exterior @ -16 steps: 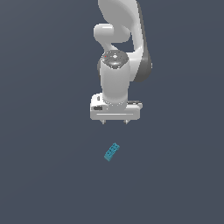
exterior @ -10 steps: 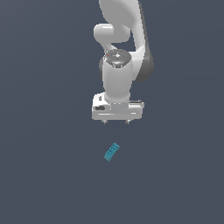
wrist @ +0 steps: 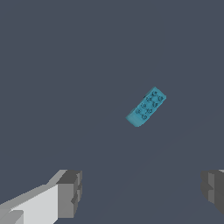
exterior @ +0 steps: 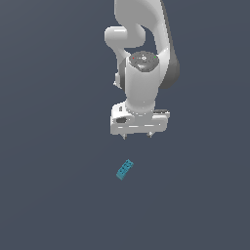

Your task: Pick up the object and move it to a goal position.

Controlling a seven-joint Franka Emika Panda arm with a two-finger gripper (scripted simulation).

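The object is a tiny teal-blue flat block with darker marks on top, lying at a slant on the dark grey floor. It also shows in the wrist view. My white gripper hangs from the arm above and a little to the exterior view's right of the block, well apart from it. The jaws are wide open and empty. In the wrist view the gripper shows two grey fingertips far apart, with the block lying beyond them.
The dark grey floor stretches flat all round. The white arm rises behind the gripper toward the top of the exterior view.
The gripper has moved slightly to the exterior view's right, a little away from the block. The block has not moved.
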